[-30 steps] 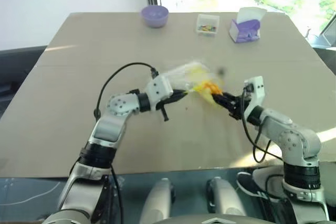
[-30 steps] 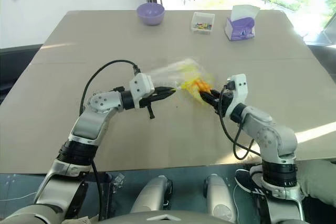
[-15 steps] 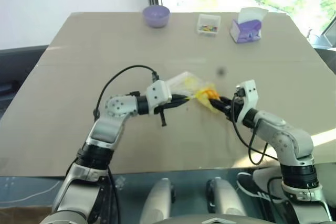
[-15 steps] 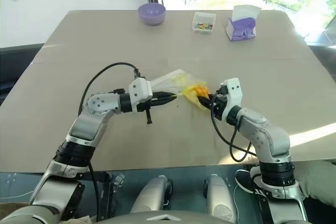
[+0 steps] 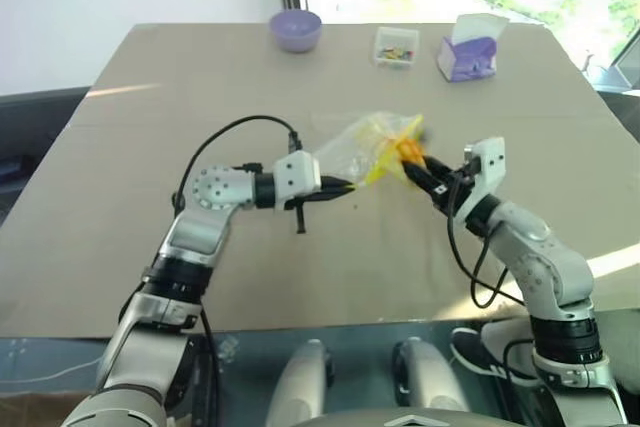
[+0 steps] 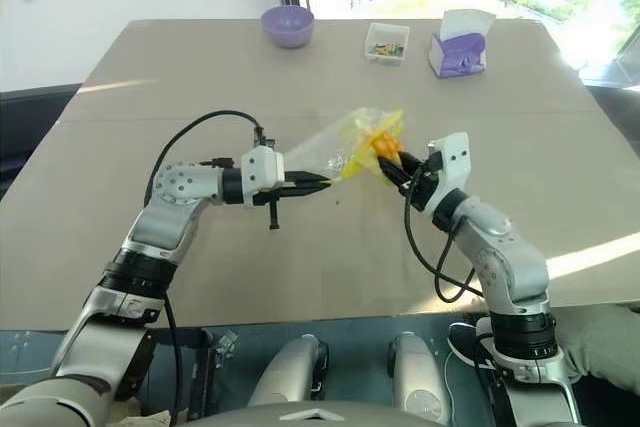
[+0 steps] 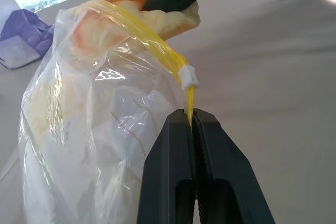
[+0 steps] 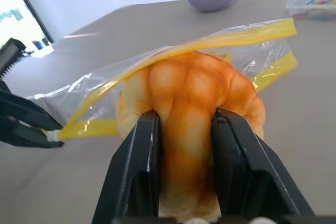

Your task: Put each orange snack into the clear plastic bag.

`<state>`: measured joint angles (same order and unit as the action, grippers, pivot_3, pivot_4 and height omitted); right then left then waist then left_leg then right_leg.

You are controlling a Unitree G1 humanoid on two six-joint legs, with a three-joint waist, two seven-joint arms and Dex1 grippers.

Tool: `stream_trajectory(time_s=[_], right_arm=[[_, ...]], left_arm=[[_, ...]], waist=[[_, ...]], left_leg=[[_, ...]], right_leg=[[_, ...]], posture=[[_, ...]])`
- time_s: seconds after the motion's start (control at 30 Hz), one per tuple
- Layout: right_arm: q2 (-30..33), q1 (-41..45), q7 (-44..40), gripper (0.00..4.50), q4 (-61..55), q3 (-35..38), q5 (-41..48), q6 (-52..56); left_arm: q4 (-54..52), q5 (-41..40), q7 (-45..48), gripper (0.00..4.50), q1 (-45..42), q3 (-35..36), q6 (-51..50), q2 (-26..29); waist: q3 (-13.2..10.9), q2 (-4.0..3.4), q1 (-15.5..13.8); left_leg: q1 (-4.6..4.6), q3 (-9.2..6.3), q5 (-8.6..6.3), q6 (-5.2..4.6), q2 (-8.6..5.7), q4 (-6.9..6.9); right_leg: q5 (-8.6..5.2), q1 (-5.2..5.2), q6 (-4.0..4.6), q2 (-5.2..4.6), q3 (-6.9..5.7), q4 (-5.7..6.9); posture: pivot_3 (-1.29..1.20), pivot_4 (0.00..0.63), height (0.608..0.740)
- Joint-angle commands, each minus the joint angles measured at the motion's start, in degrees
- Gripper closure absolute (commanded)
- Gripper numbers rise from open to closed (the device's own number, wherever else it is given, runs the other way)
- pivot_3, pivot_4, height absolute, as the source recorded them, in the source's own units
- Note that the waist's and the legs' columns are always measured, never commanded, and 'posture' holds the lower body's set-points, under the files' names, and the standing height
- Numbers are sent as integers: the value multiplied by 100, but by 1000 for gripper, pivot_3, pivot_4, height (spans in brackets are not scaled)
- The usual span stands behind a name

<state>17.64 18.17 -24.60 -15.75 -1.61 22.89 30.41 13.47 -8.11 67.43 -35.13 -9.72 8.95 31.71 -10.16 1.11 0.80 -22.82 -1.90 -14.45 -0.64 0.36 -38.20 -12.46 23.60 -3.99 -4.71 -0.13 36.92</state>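
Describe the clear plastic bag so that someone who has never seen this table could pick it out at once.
Look above the middle of the tan table, between the two robot arms. The clear plastic bag hangs there, its yellow seal strip pinched by the left gripper, while the right gripper holds the orange snack at its mouth. Unlike the purple bowl and small boxes at the far edge, it is see-through and off the table.

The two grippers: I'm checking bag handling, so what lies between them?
In the left eye view, the clear plastic bag spans between them: left gripper pinches its yellow seal, right gripper presses the orange snack at its mouth.
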Motion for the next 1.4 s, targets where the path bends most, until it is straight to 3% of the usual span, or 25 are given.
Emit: stream_trajectory(time_s=[0.03,0.53,0.8,1.0,1.3,1.4], right_arm=[[135,48,-43,3110,30,-110,-460,-554],[341,-530,85,3110,-541,-197,-1057,-525],[-347,-361,276,3110,-458,-96,-574,-34],[-238,-217,348,3110,-222,-276,-973,-55],[-880,-77,415,3110,-23,359,-117,5],[-718,-37,413,3110,65,167,-474,-168]], left_arm=[[188,4,51,4500,-237,27,332,-41],[1212,300,-165,4500,-686,-65,1430,-440],[1174,232,124,4500,-661,-119,1443,-365],[1027,82,224,4500,-606,-84,1328,-374],[892,-46,292,4500,-468,-66,1162,-335],[878,-44,302,4500,-455,-63,1153,-334]], waist=[[0,0,-2],[0,1,10],[0,1,0],[0,1,-7],[0,1,4],[0,0,5]], left_leg=[[0,0,0,0,0,0],[-4,1,-1,-2,0,0],[-4,0,-1,-2,0,-1],[-4,-2,-1,-2,0,-1],[-4,-2,-2,-3,1,-1],[-4,-3,-2,-3,1,-1]], right_leg=[[0,0,0,0,0,0],[0,0,0,0,1,-4],[0,0,0,0,0,-3],[0,0,0,0,-1,-3],[0,0,0,1,-1,-2],[0,0,0,1,-1,-2]], posture=[[0,150,737],[0,150,737],[0,150,737],[0,150,737],[0,150,737],[0,150,737]])
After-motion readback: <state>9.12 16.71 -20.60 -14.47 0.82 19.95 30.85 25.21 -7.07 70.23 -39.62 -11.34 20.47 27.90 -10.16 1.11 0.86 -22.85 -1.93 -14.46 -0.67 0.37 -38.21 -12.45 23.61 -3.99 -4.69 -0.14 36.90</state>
